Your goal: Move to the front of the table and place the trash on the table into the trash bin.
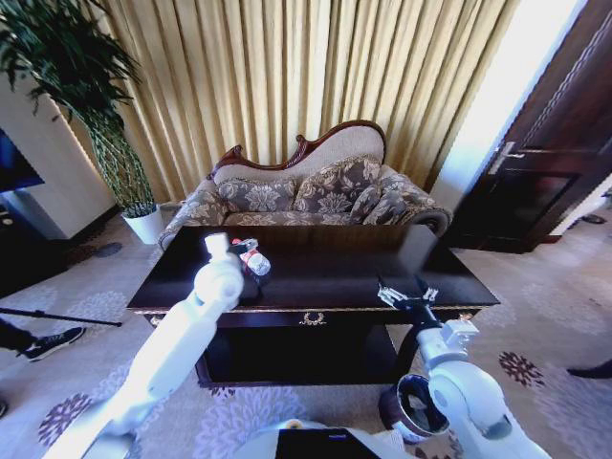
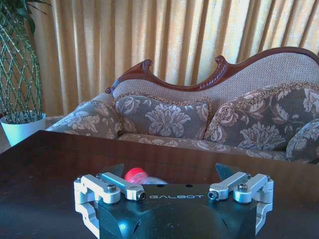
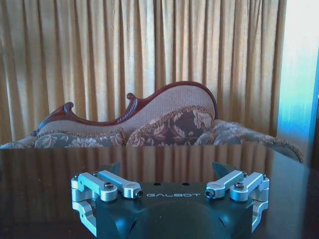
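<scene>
The dark glossy table (image 1: 325,277) stands right in front of me. On its left part lies a small clear bottle (image 1: 254,261) with a red cap (image 2: 135,174). My left gripper (image 2: 170,174) is open at table height, and the bottle lies between its fingers, close to one of them. In the head view the left gripper (image 1: 237,258) sits just left of the bottle. My right gripper (image 1: 405,295) is open over the table's front right edge with nothing between its fingers (image 3: 113,167). The trash bin (image 1: 411,409) stands on the carpet at the lower right, partly hidden by my right arm.
A patterned sofa (image 1: 306,196) stands behind the table, with curtains beyond it. A white plant pot (image 1: 145,226) stands at the back left and a dark door (image 1: 545,163) at the right. A person's shoe (image 1: 46,344) rests on the carpet at the left.
</scene>
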